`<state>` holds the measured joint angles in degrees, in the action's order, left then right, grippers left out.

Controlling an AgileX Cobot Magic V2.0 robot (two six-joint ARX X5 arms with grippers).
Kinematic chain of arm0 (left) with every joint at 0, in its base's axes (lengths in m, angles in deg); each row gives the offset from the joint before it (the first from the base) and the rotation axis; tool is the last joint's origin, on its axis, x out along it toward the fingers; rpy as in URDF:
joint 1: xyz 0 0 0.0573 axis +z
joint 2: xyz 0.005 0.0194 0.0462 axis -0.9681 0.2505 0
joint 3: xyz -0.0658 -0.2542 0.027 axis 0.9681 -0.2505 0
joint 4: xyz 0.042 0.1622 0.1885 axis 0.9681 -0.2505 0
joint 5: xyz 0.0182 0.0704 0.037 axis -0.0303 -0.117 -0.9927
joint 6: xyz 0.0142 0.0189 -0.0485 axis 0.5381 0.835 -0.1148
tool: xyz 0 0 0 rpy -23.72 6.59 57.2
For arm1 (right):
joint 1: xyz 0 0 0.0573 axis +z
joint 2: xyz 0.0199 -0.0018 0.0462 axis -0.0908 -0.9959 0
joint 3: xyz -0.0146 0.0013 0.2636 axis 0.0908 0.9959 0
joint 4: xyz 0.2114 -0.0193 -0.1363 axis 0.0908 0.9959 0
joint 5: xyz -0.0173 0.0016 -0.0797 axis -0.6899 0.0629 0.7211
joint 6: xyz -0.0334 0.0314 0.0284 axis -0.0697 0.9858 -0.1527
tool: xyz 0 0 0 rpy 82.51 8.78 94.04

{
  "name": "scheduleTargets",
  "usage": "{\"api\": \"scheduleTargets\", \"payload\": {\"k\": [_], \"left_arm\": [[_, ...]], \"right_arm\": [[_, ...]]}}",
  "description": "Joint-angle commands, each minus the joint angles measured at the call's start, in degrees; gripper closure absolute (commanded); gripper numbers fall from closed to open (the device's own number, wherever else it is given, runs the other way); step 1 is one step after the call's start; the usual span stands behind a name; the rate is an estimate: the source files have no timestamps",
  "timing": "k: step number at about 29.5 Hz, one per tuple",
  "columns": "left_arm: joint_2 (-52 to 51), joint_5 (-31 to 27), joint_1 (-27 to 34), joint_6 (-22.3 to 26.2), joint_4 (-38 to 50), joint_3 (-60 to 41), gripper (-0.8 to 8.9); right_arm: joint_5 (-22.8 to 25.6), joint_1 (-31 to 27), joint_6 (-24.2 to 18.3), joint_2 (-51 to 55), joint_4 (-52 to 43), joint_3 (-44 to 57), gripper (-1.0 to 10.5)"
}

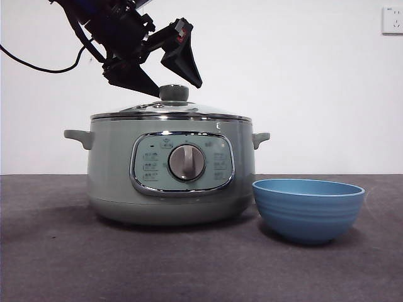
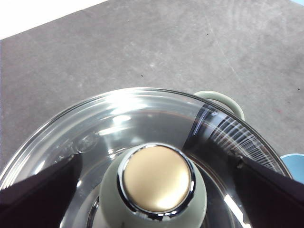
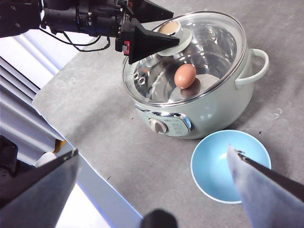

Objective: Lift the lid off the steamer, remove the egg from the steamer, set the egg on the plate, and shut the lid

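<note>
Hovering wide-spread about the lid knob, left claw; right claw gaping above plate

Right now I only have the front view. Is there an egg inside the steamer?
Observer: Yes, one brown egg sits inside the steamer, seen through the lid.
Operator: Which gripper is over the knob?
Observer: The left gripper, open, jaws on either side of it.
Operator: And the right gripper?
Observer: The right gripper is open, high above the plate.
Operator: Anything in the plate?
Observer: Nothing in the part I can see.
</note>
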<state>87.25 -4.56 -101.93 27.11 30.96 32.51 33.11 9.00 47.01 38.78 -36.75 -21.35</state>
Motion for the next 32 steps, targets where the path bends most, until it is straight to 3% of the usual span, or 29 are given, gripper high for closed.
{"api": "scheduleTargets", "payload": {"k": [1, 6, 9, 12, 18, 23, 32], "left_arm": [[0.6, 0.0, -0.2, 0.7, -0.9, -0.1, 1.89], [0.6, 0.1, -0.2, 0.6, -2.1, -0.1, 1.90], [0.7, 0.2, -0.3, 0.5, -2.5, -0.1, 3.07], [0.9, 0.1, -0.5, 0.4, -2.6, -0.1, 3.22], [1.2, 0.0, -0.6, 0.0, -2.7, -0.1, 6.57], [1.2, 0.1, -0.6, 0.0, -2.5, -0.1, 8.26], [0.6, 0.1, -0.6, -1.1, -0.7, 0.5, 8.22]], "right_arm": [[0.0, 0.1, -0.2, 0.0, -0.2, -0.1, 3.2], [-0.1, 0.1, -0.2, 0.0, -0.2, -0.1, 3.2], [-0.4, 0.1, 0.0, 0.0, -0.1, -0.1, 3.2], [-0.5, 0.1, 0.0, 0.0, -0.2, -0.1, 3.2], [-0.5, 0.1, 0.0, 0.0, -0.1, -0.1, 3.2], [-0.5, 0.1, 0.0, 0.0, -0.1, -0.1, 3.2], [-0.5, 0.1, 0.0, 0.0, -0.1, -0.1, 3.2]]}}
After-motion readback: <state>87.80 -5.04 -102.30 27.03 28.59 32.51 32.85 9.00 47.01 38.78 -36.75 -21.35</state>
